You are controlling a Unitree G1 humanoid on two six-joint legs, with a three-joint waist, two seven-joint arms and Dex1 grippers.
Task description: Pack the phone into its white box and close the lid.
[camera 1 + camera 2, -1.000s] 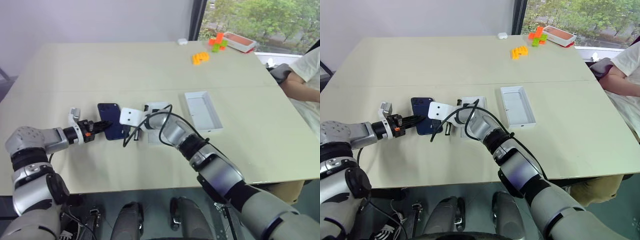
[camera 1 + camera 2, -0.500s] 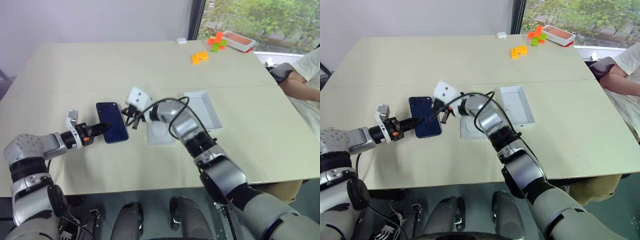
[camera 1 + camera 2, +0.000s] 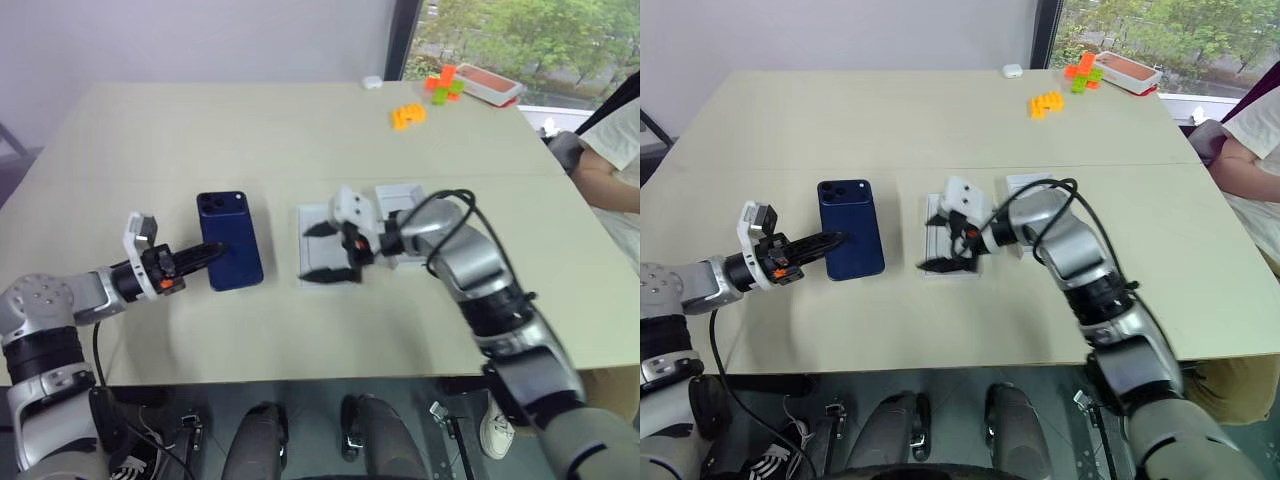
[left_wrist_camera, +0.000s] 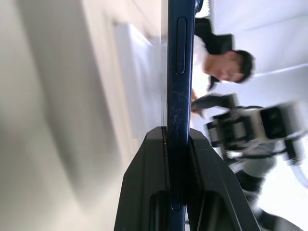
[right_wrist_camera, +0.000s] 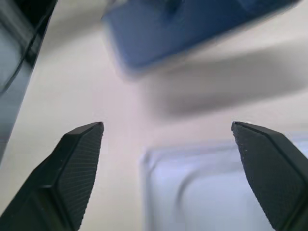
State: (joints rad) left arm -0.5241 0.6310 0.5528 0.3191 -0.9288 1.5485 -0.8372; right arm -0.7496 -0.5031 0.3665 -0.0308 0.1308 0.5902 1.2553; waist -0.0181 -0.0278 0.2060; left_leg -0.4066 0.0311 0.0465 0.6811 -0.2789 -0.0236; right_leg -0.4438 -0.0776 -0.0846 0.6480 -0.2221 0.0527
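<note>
Pinching the phone (image 3: 229, 240), left hand (image 3: 205, 255); right hand (image 3: 330, 252) spread over white box (image 3: 940, 268), insert inside.

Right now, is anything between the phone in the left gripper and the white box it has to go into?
No. The open right gripper hangs over the white box, its fingers spread across the tray. The left gripper is shut on the phone just left of the box; only bare table lies between.
</note>
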